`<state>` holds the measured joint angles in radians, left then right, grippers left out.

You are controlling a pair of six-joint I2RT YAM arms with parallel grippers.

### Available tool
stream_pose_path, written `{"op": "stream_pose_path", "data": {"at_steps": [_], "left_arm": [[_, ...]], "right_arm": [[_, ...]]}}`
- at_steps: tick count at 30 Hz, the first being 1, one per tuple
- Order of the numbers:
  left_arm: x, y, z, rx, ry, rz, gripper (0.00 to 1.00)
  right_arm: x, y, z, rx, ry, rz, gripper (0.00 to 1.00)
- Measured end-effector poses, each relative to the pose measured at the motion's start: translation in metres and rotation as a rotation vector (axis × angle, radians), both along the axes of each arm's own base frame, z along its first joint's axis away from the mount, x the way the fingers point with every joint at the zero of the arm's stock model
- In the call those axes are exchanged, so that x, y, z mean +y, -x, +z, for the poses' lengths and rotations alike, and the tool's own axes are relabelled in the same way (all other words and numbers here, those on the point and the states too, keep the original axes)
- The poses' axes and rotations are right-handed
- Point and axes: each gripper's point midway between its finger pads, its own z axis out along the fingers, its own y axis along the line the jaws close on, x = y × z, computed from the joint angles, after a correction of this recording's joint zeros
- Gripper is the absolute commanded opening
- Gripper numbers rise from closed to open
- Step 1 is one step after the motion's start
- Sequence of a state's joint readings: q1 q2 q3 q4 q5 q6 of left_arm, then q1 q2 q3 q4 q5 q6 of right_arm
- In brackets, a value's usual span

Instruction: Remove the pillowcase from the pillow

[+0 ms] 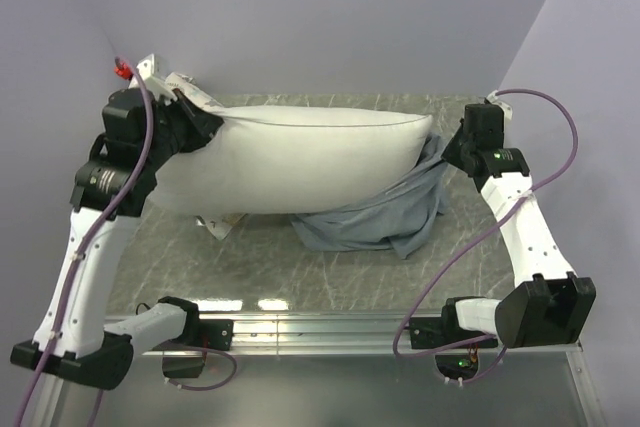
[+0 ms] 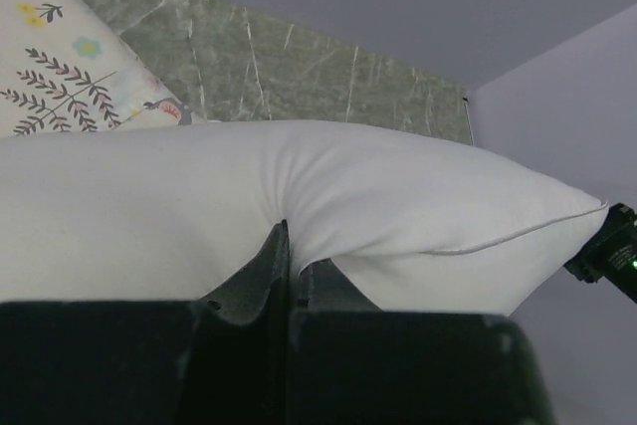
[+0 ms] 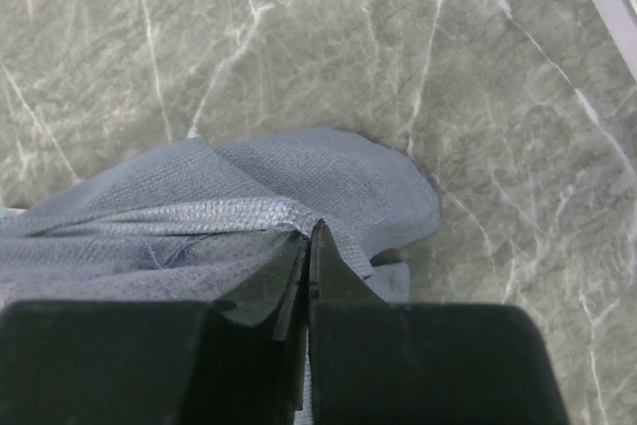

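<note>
**Two pinch grips held, one per end**

The left gripper [image 2: 289,246] is seen clamped on a fold at the left end of the large, plump, plain white rectangular pillow [image 1: 300,157]. In the left wrist view the white fabric is puckered around the fingertips.

The right gripper [image 3: 311,238] is closed on the blue-grey woven fabric pillowcase [image 1: 385,212], with an edge of it pinched between the fingers (only the pale side is shown, no print can be made out).

The pillow is stretched left to right across the green-grey marble-patterned tabletop [image 1: 330,277], between the two grippers. Most of its surface is bare.

The pillowcase is bunched on the tabletop under and just beside the pillow's right end. It trails from the right gripper down toward the near middle of the table. Whether the pillow's right corner is inside the case opening cannot be told from the top view, since the fabric is overlapped there. In the right wrist view a rounded corner of the pillowcase is seen lying flat on the tabletop beyond the fingertips.

A smaller white cushion with a floral print [image 2: 70,57] is seen behind the pillow's left end, touching it.
</note>
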<state>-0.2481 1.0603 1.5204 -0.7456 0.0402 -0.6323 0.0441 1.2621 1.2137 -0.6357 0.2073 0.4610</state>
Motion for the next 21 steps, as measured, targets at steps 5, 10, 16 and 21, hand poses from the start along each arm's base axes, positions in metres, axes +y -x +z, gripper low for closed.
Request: {"op": "stream_pose_path", "data": {"at_steps": [5, 10, 16, 21], "left_arm": [[0.000, -0.035, -0.021, 0.060, -0.022, 0.048, 0.00], [0.009, -0.073, -0.067, 0.161, -0.069, 0.139, 0.07], [0.011, -0.113, -0.072, 0.121, -0.076, 0.195, 0.53], [0.012, -0.139, -0.056, 0.066, -0.081, 0.198, 0.78]], "right_arm": [[0.004, -0.008, -0.012, 0.003, -0.016, 0.017, 0.01], [0.016, -0.017, -0.045, 0.075, -0.011, 0.048, 0.51], [0.028, -0.015, -0.042, 0.070, 0.030, 0.077, 0.71], [0.021, -0.007, -0.002, -0.036, 0.046, 0.048, 0.87]]}}
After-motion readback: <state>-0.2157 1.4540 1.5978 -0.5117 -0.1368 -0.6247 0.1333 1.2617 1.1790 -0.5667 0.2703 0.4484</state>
